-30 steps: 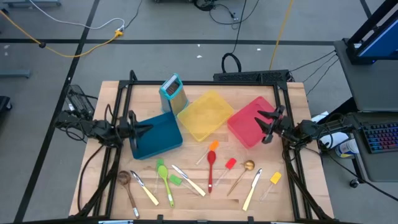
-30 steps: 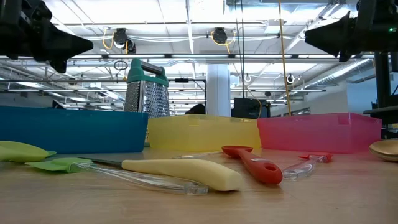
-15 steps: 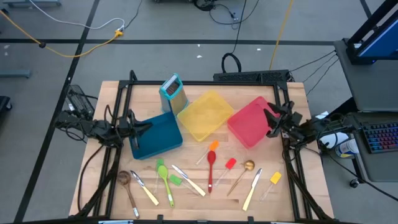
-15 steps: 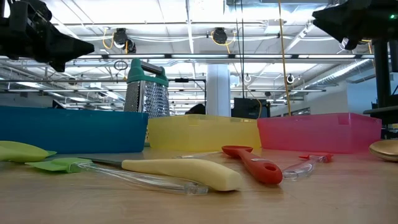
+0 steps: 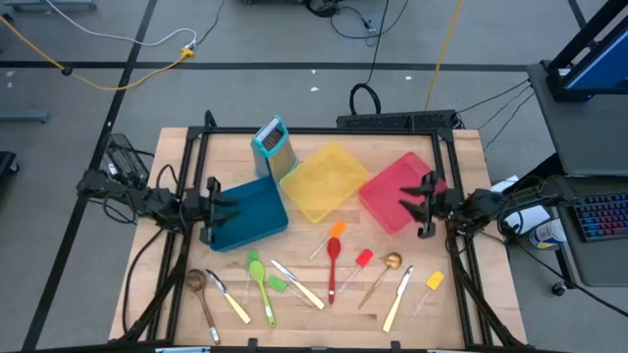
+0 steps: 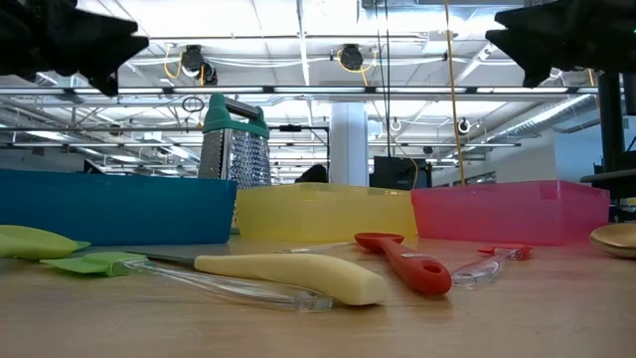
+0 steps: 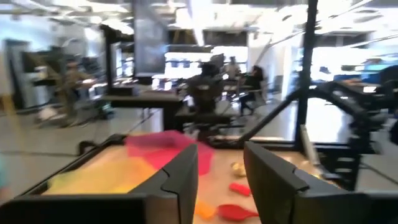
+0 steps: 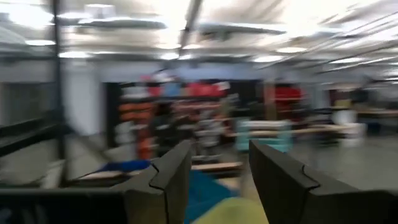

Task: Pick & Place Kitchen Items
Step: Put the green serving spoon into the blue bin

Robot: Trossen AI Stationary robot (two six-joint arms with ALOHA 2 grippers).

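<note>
The kitchen items lie flat in a row along the table's near part. Among them are a wooden spoon (image 5: 201, 294), a green spoon (image 5: 260, 284), a cream-handled knife (image 5: 299, 284), a red spoon (image 5: 333, 267), a metal spoon (image 5: 383, 273) and a yellow spatula (image 5: 432, 284). My left gripper (image 5: 234, 204) hovers open above the blue bin's left edge, with nothing between its fingers (image 7: 180, 177). My right gripper (image 5: 404, 201) hovers open above the red bin's right part, also empty (image 8: 221, 168). Both grippers are well above the table in the low view.
A blue bin (image 5: 253, 218), a yellow bin (image 5: 319, 181) and a red bin (image 5: 388, 186) stand in a row across the table's middle. A teal-framed box grater (image 5: 275, 147) stands upright behind the blue bin. Bare wood shows at the far corners.
My left gripper has opened and risen slightly above the blue bin's left edge. My right gripper first drew back toward the table's right edge and upward. It then came back toward the left over the red bin.
</note>
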